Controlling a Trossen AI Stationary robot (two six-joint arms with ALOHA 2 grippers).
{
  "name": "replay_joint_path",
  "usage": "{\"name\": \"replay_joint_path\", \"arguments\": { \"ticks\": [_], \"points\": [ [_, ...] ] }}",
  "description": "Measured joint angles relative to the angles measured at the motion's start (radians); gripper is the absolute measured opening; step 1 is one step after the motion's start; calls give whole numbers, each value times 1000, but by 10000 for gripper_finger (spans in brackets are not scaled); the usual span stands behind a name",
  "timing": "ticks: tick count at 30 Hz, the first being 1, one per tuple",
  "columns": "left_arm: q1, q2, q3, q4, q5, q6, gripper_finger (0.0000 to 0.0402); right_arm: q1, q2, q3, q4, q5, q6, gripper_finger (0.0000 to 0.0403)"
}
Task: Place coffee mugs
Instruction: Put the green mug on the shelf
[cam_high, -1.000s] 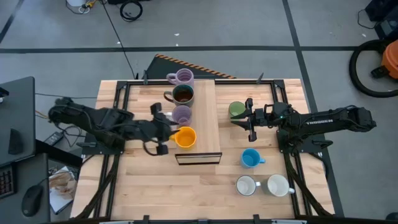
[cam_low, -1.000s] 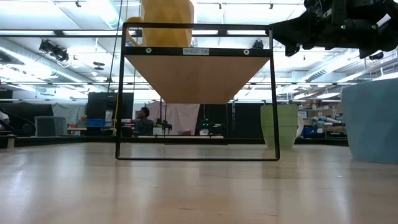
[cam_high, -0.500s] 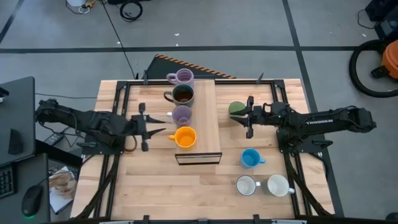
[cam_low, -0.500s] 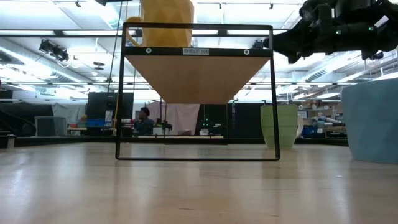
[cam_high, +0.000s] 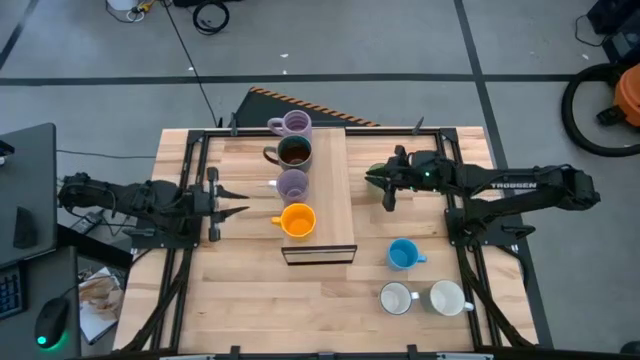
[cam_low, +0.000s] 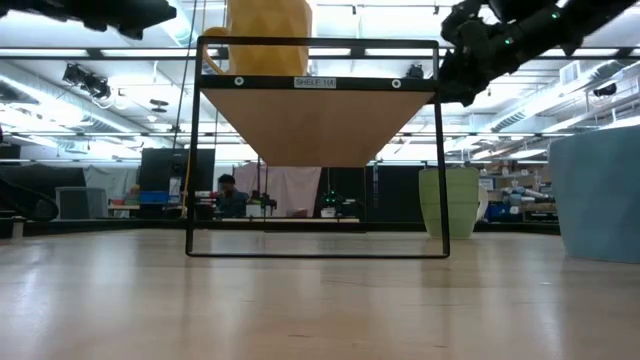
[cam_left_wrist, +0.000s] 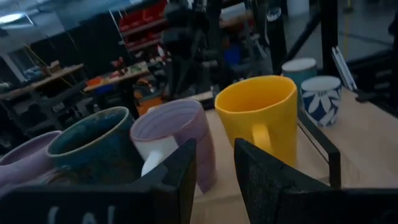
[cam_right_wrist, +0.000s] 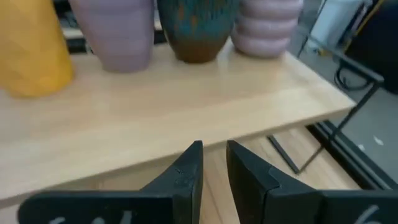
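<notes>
Four mugs stand in a row on the raised wooden shelf (cam_high: 335, 190): a lilac mug (cam_high: 290, 124), a dark brown mug (cam_high: 294, 152), a second lilac mug (cam_high: 292, 184) and the orange mug (cam_high: 298, 220). On the table to the right of the shelf stand the green mug (cam_high: 377, 173), the blue mug (cam_high: 402, 254) and two white mugs (cam_high: 396, 298) (cam_high: 446, 298). My left gripper (cam_high: 243, 203) is to the left of the shelf, pointing at the orange mug (cam_left_wrist: 258, 118), open by a narrow gap and empty. My right gripper (cam_high: 384, 190) hangs above the green mug (cam_low: 447, 203), facing the shelf, with a narrow gap (cam_right_wrist: 214, 155) and nothing in it.
The shelf is a black wire frame (cam_low: 315, 150) with its board raised above the table. A black metal frame runs along the table's edges (cam_high: 300, 132). Bare wood lies near the front left (cam_high: 240, 300). A person sits far off in the room behind (cam_low: 230, 190).
My left gripper has drawn back from the orange mug toward the table's left edge; the mug stays on the shelf. My right gripper has moved a little toward the shelf, over the green mug, and tipped. The green mug has not moved.
</notes>
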Motion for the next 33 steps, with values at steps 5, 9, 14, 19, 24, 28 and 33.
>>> {"name": "replay_joint_path", "arguments": {
  "ticks": [5,9,14,19,24,28,33],
  "points": [
    [17,-79,-87,41,-2,-13,114,0,75,87,-192,19,19,80],
    [27,-120,-146,95,0,-16,114,3,136,187,-404,68,7,100],
    [26,-144,-214,186,9,-18,114,3,215,314,-683,126,-4,150],
    [26,-145,-262,263,8,-19,114,4,283,367,-793,61,-57,190],
    [26,-145,-268,256,-4,-25,114,3,357,389,-850,62,-142,191],
    [26,-145,-268,251,-7,-33,114,-3,417,390,-853,86,-248,178],
    [26,-145,-268,254,-13,-52,114,-41,484,390,-856,117,-318,153]
  ]
}}
